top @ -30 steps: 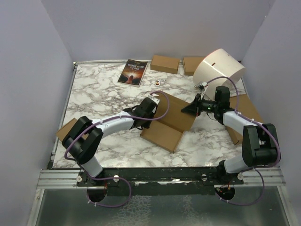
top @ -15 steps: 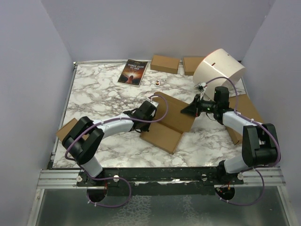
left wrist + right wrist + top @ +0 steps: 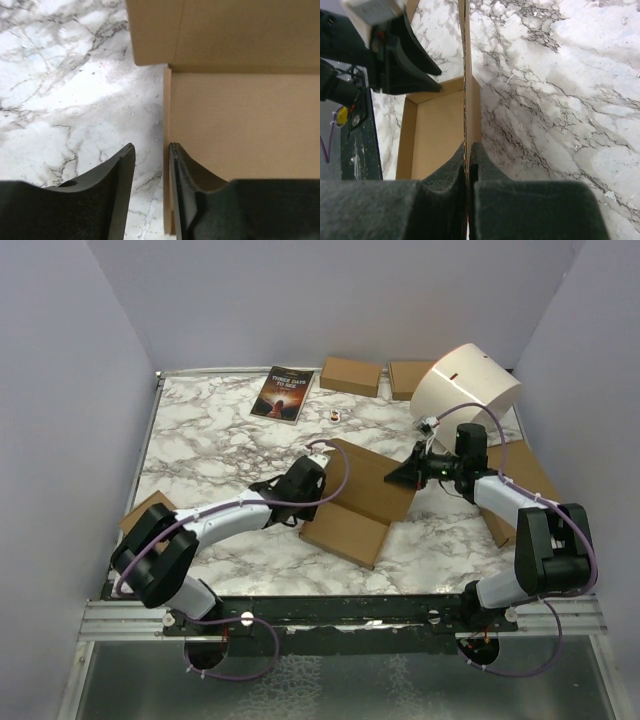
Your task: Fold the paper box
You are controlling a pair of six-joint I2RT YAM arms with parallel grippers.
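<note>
The main danger is at the left gripper (image 3: 151, 148). Its jaws stand a little apart with marble showing in the gap. The narrow side strip of the paper box (image 3: 352, 502) runs just along the inner face of one finger. If the jaws close from here, they may miss the strip or bend it the wrong way.

The right gripper (image 3: 468, 146) is pressed together on a thin upright panel of the box, seen edge-on. A hard pull could crease this panel or let it slip out, and the light box could then slide over the table (image 3: 200, 440).

The box lies in the middle of the table, between the two arms. It is plain brown cardboard and only partly formed: a shallow tray with low walls, and one wide flap standing raised on the far side.
</note>
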